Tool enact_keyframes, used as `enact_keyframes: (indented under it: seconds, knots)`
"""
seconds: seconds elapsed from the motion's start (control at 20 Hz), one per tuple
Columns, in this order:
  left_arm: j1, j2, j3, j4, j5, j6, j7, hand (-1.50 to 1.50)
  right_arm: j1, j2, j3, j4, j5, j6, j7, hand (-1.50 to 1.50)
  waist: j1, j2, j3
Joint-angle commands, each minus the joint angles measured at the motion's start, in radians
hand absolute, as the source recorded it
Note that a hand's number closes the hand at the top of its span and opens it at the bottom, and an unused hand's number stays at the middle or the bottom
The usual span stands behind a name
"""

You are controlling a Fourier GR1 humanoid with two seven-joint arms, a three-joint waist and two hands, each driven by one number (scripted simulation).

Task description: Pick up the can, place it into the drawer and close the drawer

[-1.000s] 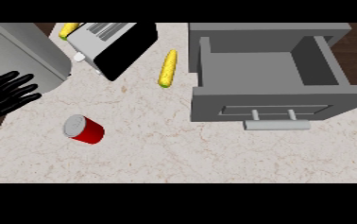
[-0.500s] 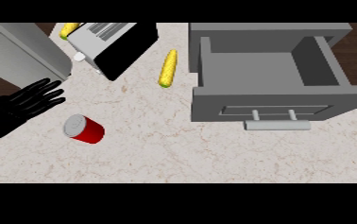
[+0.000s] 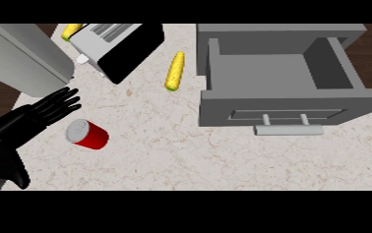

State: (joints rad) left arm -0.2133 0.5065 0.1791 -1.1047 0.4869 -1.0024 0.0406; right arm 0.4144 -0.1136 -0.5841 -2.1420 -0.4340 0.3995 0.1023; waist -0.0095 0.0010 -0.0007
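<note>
Left hand [image 3: 35, 118]: black, at the left edge of the frame, fingers straight and spread, pointing to the upper right; it holds nothing.
Hand to can: fingertips just beside the can's grey end; whether they touch it cannot be told.
Right hand: not in the frame.
Can [image 3: 88, 134]: red with a grey end, on the surface [image 3: 181, 160] at lower left, just right of the hand and well apart from the drawer; upright or lying cannot be told.
Drawer [image 3: 270, 111]: grey, at right of the frame, pulled open, nothing visible in it; its bar handle [image 3: 289, 129] faces the lower edge.
Task done: nothing yet, by my reading; the can is not picked up, and the drawer stands open to take it.
Task left: grasp the can, carry it right across the frame, set it in the drawer, push the drawer shut.
Corn cob [image 3: 174, 71]: yellow, lying between the appliance and the drawer.
Appliance [image 3: 116, 44]: grey and black, toaster-like, at upper left.
Grey block [image 3: 29, 60]: large, at far upper left.
Yellow end [image 3: 71, 29]: at the top edge behind the appliance; possibly a second cob.
Count: hands in view one; cans one; drawers one; handles one; cobs one certain, one doubtful; appliances one; grey blocks one.
</note>
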Motion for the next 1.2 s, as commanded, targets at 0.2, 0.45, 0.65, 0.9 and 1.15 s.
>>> enact_keyframes:
  seconds: [0.2,0.45,0.65,0.9,1.15]
  knots:
    - [-0.069,-0.027,0.048,0.203,-0.269,-0.015,-0.241,-1.50,0.050,0.035,-0.074,0.014,-0.036,0.096,-0.042,-1.50,-0.005,0.000,0.000]
    - [-0.088,-0.029,0.011,0.335,-0.438,0.013,-0.430,-1.50,0.020,0.030,-0.076,0.029,-0.008,0.111,-0.040,-1.50,-0.006,0.002,-0.001]
    - [-0.150,-0.011,-0.011,0.477,-0.518,0.057,-0.543,-1.50,0.012,-0.011,-0.095,-0.040,-0.092,0.072,0.061,-1.50,-0.017,0.005,-0.003]
    - [-0.160,-0.051,-0.067,0.551,-0.569,0.097,-0.608,-1.50,0.020,0.071,-0.042,-0.087,-0.013,0.064,0.050,-1.50,-0.018,0.007,-0.003]
    - [-0.187,-0.040,-0.069,0.655,-0.574,0.106,-0.662,-1.50,-0.011,0.009,-0.079,-0.055,-0.070,0.069,0.081,-1.50,-0.021,0.008,-0.003]
